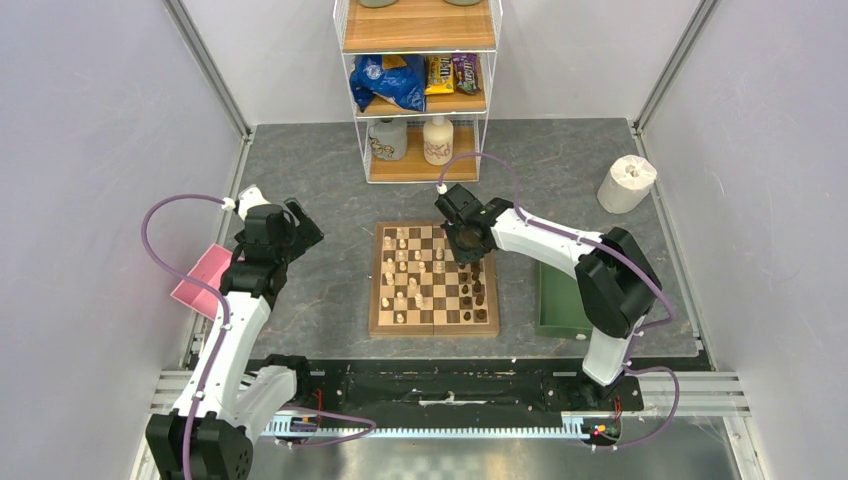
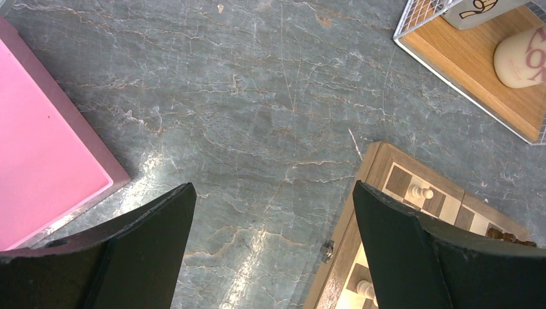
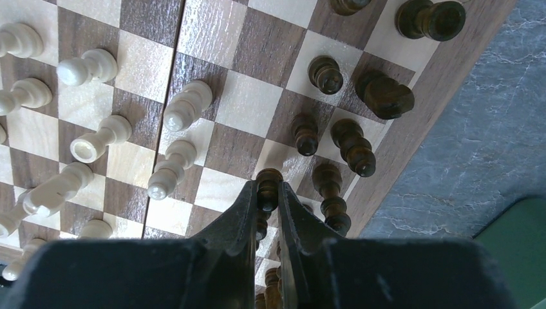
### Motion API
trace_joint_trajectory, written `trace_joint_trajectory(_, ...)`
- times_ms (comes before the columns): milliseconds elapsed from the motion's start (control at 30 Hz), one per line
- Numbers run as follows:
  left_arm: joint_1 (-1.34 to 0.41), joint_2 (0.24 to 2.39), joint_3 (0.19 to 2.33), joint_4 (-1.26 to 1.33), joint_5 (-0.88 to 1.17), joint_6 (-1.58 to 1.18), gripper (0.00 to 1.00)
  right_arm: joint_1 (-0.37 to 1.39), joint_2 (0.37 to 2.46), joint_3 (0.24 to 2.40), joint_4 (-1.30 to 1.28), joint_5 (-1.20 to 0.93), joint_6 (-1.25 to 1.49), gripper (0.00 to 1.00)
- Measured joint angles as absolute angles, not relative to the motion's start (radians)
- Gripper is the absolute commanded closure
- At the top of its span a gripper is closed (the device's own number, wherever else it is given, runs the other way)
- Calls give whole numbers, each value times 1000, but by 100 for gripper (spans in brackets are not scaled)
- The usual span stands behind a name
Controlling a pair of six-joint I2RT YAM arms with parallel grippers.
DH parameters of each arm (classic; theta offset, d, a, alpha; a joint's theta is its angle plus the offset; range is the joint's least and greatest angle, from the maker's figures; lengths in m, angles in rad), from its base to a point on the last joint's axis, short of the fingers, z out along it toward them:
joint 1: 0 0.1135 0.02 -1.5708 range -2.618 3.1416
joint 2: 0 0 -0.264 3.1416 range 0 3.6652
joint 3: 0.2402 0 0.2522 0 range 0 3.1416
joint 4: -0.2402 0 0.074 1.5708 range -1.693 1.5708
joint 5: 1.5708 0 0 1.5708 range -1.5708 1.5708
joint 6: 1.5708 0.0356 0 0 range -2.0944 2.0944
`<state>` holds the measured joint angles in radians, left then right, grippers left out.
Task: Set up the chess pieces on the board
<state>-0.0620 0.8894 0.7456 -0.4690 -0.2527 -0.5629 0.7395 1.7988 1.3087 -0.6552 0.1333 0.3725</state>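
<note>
Right claw [image 3: 269, 194] clamped on dark piece [image 3: 268, 178], board [image 3: 422, 109] beneath, pale pieces [image 3: 187, 106] left.

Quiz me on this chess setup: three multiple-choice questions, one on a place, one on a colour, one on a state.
1. Where is the pink tray? A) left of the board; B) right of the board; C) on the shelf.
2. What colour is the piece in the right gripper? A) cream; B) dark brown; C) green.
3. The left gripper is: A) open over bare table; B) shut on a pawn; C) shut on the tray.
Answers: 1 A, seen from the top view; 2 B, the clamped piece is dark; 3 A, its fingers stand wide apart.
</note>
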Motion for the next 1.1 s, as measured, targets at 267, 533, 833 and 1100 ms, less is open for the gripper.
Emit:
trace_joint_trajectory(267,-62,889,746,-469,-253,-563,0,739,1817,1308,-660,139,359,81)
trace_joint_trajectory(533,-62,890,746,-469,-253,-563,0,740,1817,1308,-660,154,358,76)
trace_joint_trajectory(833,-62,890,746,-469,-253,-563,0,740,1818,1308,-660,155,358,69)
trace_joint_trajectory(1100,-62,890,746,-469,-253,-563,0,742,1817,1310,-665,138,356,67)
